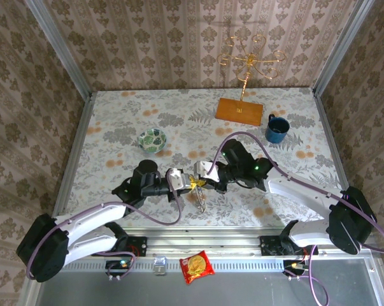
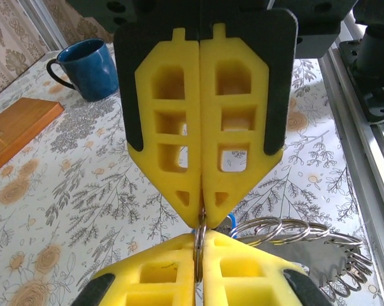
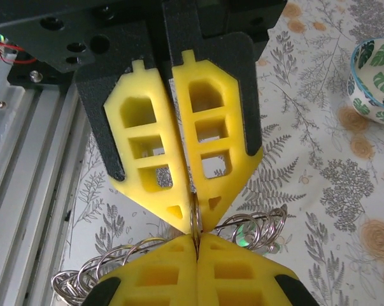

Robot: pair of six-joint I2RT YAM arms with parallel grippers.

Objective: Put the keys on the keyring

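Now the left pincer (image 2: 200, 254) and right pincer (image 3: 196, 247) are both pinching shut on the keyring (image 2: 287, 233), meeting tip to tip over the counter (image 1: 115, 115); threading looks underway, next needing a coil pried open.

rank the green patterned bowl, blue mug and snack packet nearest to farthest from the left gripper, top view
1. Green-patterned ceramic bowl, beyond the left gripper, slightly left.
2. Red-and-yellow snack packet, bottom centre of the view.
3. Dark blue mug, far right.
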